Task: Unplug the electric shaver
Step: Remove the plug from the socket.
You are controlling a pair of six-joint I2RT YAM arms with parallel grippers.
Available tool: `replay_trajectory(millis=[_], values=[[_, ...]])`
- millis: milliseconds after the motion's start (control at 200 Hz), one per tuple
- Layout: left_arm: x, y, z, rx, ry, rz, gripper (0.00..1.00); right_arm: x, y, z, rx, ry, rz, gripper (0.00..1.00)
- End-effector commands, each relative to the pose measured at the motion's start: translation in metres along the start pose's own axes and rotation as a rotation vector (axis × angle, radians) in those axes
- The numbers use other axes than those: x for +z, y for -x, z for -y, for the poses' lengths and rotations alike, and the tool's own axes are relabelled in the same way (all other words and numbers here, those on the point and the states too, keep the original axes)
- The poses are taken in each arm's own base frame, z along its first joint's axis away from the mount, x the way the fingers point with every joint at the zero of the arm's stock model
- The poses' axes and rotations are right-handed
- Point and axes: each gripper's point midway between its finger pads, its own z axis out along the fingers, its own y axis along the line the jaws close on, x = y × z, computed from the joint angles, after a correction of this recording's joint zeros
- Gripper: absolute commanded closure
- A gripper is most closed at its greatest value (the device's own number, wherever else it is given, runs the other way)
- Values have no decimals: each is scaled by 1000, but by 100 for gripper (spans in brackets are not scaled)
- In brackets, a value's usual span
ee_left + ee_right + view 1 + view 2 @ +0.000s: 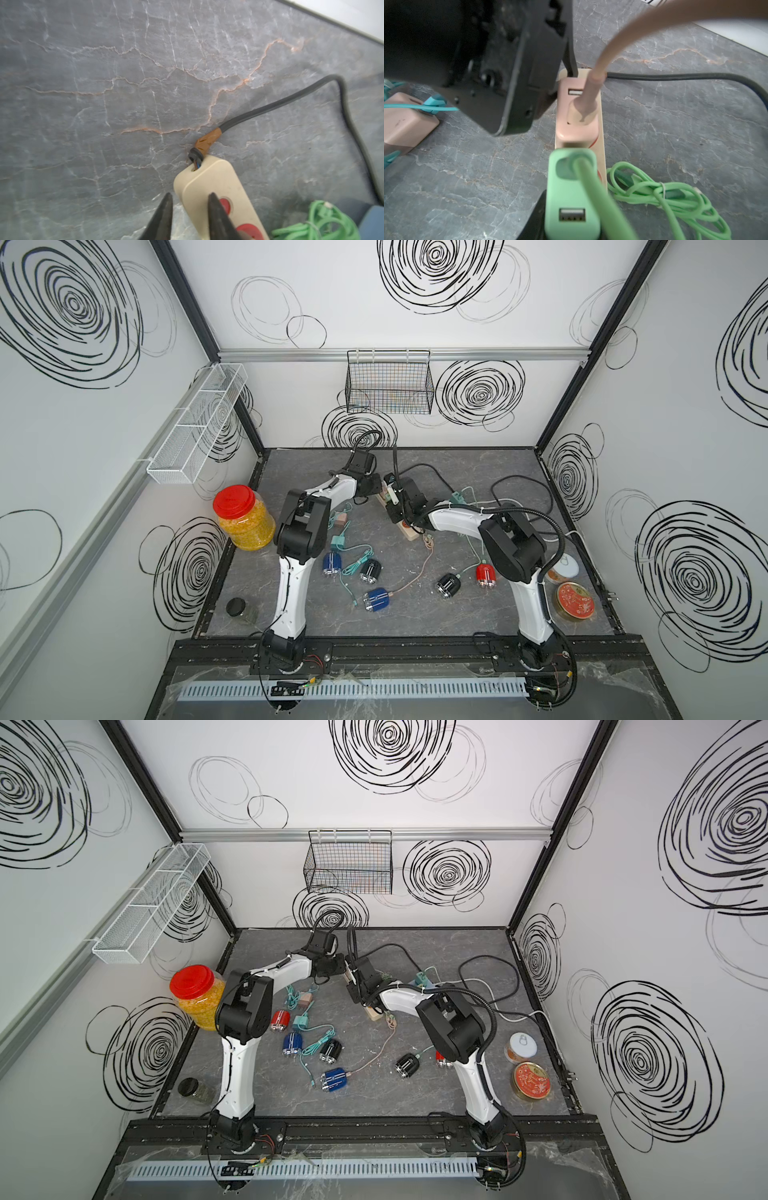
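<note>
A cream power strip point(207, 180) lies on the grey bench point(415, 614) with a pink plug point(577, 124) and a green plug point(571, 197) seated in it. The right jaws clasp the green plug. The left jaws stand narrowly apart over the strip's cabled end; whether they pinch it, I cannot tell. A red shaver point(485, 576) lies beside the right arm point(511, 556), its green cord running under that arm.

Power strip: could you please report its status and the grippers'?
Left gripper at cord end of power strip, grip unclear. Right gripper clamped on green adapter, not yet unplugged. Pink adapter crowds next socket.
</note>
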Motion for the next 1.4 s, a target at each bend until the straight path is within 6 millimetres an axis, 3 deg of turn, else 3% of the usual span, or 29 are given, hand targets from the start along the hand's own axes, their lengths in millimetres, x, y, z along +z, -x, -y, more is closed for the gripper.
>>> replay_trajectory(millis=[0, 180, 275, 550, 896, 1031, 1206, 1391], values=[[6, -45, -13, 9, 16, -97, 84, -14, 24, -7, -9, 21, 34, 88], [14, -49, -21, 13, 61, -139, 98, -12, 23, -15, -18, 33, 30, 88], [17, -53, -21, 14, 51, -138, 98, -13, 24, -18, -22, 48, 32, 88], [12, -26, 4, 11, -67, -63, 95, -11, 17, -25, -32, 78, 24, 88], [-9, -15, 32, 31, -188, 55, 92, -10, 15, -24, -33, 87, 18, 88], [-23, -2, 16, -11, -122, 143, 89, -10, 13, -24, -34, 87, 16, 88], [-42, 21, 4, -52, -82, 234, 93, -12, 13, -22, -31, 86, 18, 88], [-28, 23, 14, -51, -137, 186, 92, -15, 11, -26, -34, 108, 23, 88]])
